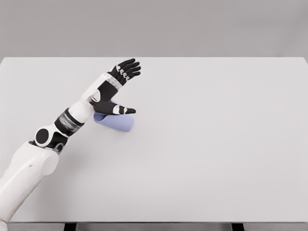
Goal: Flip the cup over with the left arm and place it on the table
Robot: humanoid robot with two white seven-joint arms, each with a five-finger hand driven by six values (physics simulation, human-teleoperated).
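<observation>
— Across the whole view, what lies there?
— On the white table (216, 144), the white left arm (29, 166) comes in from the lower left and stretches toward the far side.
— And its hand?
— The left hand (113, 89) is above the table with its fingers (129, 67) extended and spread, thumb out sideways, gripping nothing.
— The cup?
— The lavender cup (115, 122) lies on its side on the table, just under the thumb and wrist.

Matt lilac cup (115, 122); smooth matt white table (216, 144)
</observation>
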